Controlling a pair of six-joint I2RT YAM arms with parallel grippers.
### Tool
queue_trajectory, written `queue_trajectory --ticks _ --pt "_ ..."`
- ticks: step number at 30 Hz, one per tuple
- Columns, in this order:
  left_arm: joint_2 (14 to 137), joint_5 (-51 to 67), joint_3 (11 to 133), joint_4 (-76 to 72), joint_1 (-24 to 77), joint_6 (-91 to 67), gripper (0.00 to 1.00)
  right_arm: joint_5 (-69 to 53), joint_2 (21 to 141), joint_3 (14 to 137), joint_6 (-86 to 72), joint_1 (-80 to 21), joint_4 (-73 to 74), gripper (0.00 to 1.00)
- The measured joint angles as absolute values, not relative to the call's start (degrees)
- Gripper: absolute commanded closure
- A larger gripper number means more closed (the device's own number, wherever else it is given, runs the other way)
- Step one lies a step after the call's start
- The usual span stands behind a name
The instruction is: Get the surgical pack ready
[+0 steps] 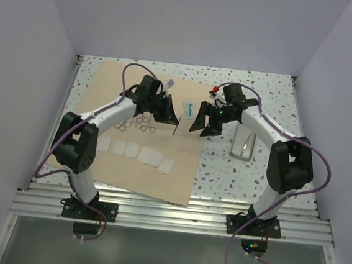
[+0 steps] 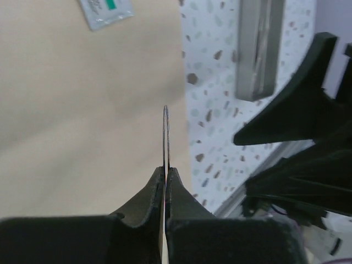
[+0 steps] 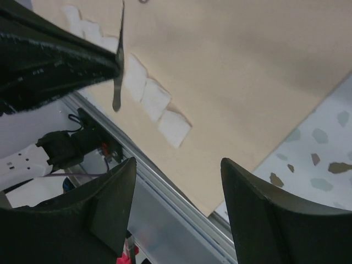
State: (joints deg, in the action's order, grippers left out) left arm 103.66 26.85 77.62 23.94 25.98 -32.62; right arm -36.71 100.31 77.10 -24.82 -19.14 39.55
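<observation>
The tan wrap sheet [image 1: 104, 100] lies flat on the left half of the table. On it sit a row of white gauze squares [image 1: 138, 153] and ringed steel instruments [image 1: 137, 123]. My left gripper [image 1: 170, 116] hovers over the sheet's right part, shut on thin steel forceps [image 2: 166, 132], whose tip sticks out past the fingers. The right gripper [image 1: 202, 127] hangs open and empty just right of it, facing it. In the right wrist view the forceps [image 3: 117, 82] hang from the left gripper's fingers [image 3: 60, 55], above the gauze [image 3: 154, 99]. The small steel tray [image 1: 245, 142] rests on the speckled tabletop.
A white and green packet [image 1: 189, 110] lies on the sheet's right edge between the grippers. A small red object [image 1: 215, 89] sits behind the right gripper. The aluminium rail [image 1: 174, 216] runs along the table's near edge. White walls close in the left, right and back.
</observation>
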Motion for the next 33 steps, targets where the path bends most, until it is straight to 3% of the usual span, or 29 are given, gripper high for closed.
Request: queue_trajectory --ticks 7,22,25,26,27,28,29,32,33 --pt "98.76 35.66 66.52 9.89 26.09 -48.62 1.00 -38.76 99.46 73.28 -32.49 -23.22 27.64 0.43" --pt "98.76 37.06 63.88 0.80 26.37 -58.87 1.00 -40.10 99.37 71.00 -38.17 -24.38 20.21 0.62" --pt "98.76 37.06 63.88 0.45 26.37 -59.29 1.00 -40.12 99.37 70.74 -38.59 -24.71 19.79 0.78" --pt "98.76 37.08 63.90 0.27 26.37 -59.40 1.00 -40.12 99.37 70.72 -38.68 -24.77 19.70 0.94" --pt "98.76 37.08 63.94 0.25 26.37 -59.40 1.00 -40.12 99.37 70.70 -38.89 -24.84 19.62 1.00" --pt "98.78 37.12 64.03 0.30 26.30 -59.31 1.00 -39.75 99.37 70.67 -39.00 -24.99 19.90 1.00" --pt "98.78 37.15 64.23 0.56 26.24 -59.22 0.77 -39.79 99.37 70.61 -39.00 -24.95 19.92 1.00" --pt "99.53 36.84 66.13 2.04 25.71 -57.47 0.40 -38.65 99.37 70.87 -38.33 -24.80 21.69 1.00" --pt "99.63 36.51 67.22 3.60 25.34 -56.14 0.37 -37.30 99.61 71.16 -37.54 -24.69 23.29 1.00"
